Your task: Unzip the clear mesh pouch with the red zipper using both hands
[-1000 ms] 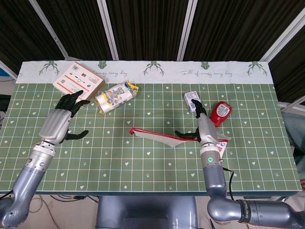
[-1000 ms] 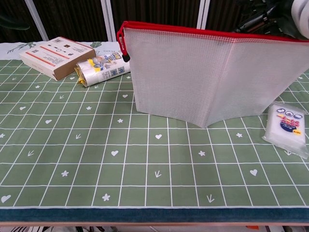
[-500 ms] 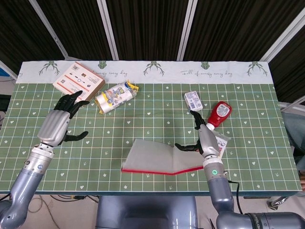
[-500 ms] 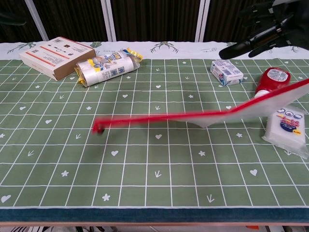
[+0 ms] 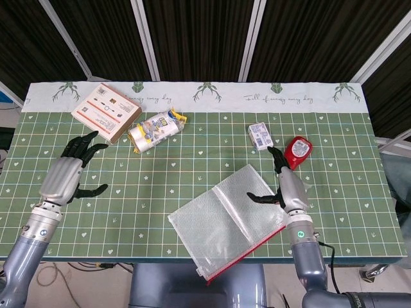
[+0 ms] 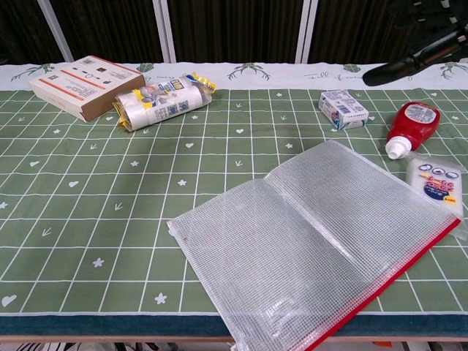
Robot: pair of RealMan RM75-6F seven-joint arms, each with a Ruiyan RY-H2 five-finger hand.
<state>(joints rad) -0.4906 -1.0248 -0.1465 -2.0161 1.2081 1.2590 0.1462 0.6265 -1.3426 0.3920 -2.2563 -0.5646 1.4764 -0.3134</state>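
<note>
Dropped from upright, the mesh pouch now lies flat at the near table edge, red zipper nearest, just left of the spread, empty right hand, the empty, splayed left hand well apart.

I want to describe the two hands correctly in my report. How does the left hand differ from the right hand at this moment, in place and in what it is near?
The left hand hangs over bare mat far from the mesh pouch; the right hand sits at the pouch's right edge, by the red bottle. The chest view shows only the right hand's fingers, none of the left hand. Shared: both have fingers spread and hold nothing.
</note>
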